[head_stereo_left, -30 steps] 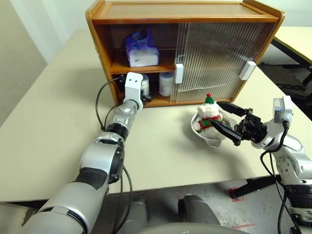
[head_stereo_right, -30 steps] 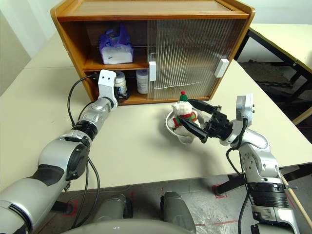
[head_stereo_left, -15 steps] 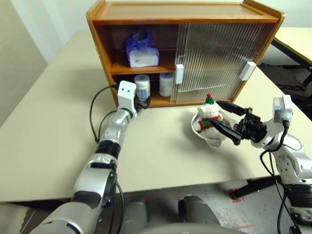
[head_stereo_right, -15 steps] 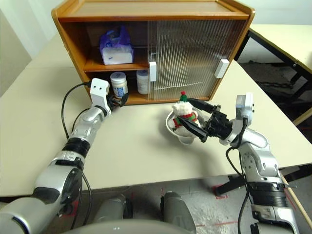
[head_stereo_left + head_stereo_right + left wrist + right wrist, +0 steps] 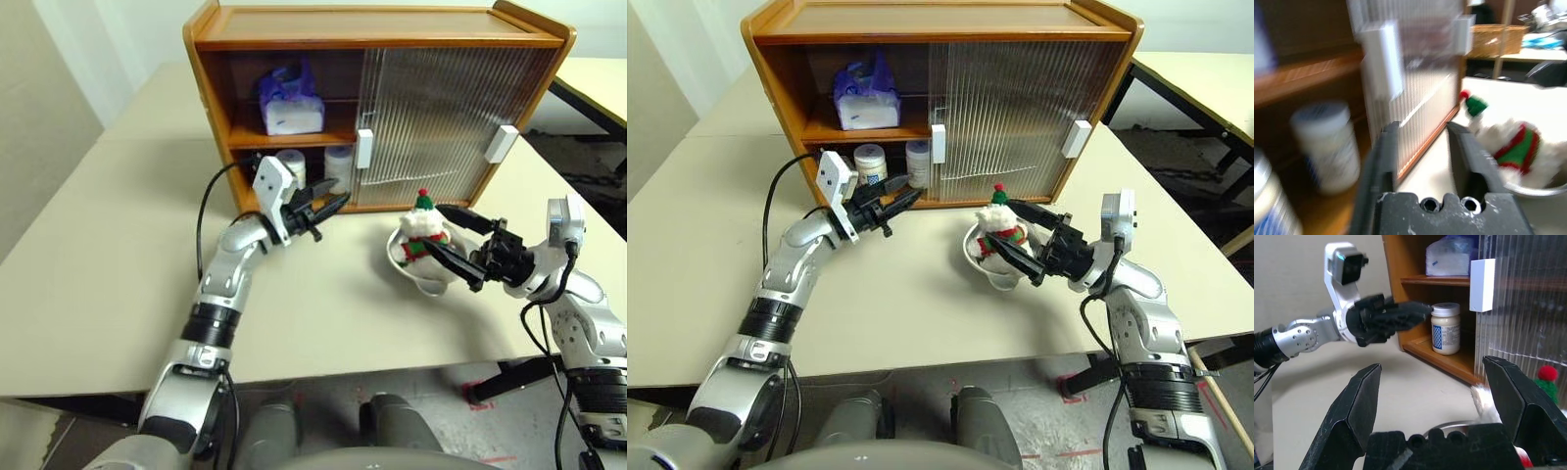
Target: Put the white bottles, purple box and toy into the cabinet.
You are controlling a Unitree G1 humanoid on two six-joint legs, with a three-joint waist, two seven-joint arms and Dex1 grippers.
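Two white bottles (image 5: 868, 160) (image 5: 917, 159) stand on the cabinet's (image 5: 372, 24) lower shelf, in its open left half. The purple box (image 5: 289, 103) lies on the upper shelf. My left gripper (image 5: 331, 204) hovers just outside the lower shelf and points right. Its fingers (image 5: 1388, 147) keep a narrow gap with nothing in it. The toy (image 5: 419, 230) sits in a metal bowl (image 5: 416, 272) in front of the shut door. My right gripper (image 5: 446, 238) is wide open, its fingertips reaching either side of the toy without closing on it.
The ribbed sliding door (image 5: 431, 108) with white handles (image 5: 363, 149) covers the cabinet's right half. A black cable (image 5: 206, 211) loops from my left wrist. A second table (image 5: 598, 73) stands at the back right. The near table edge runs below both arms.
My left gripper has pulled back out of the lower shelf, risen and swung to the right, and its fingers have narrowed. Both bottles stay on the shelf. The right arm has not moved.
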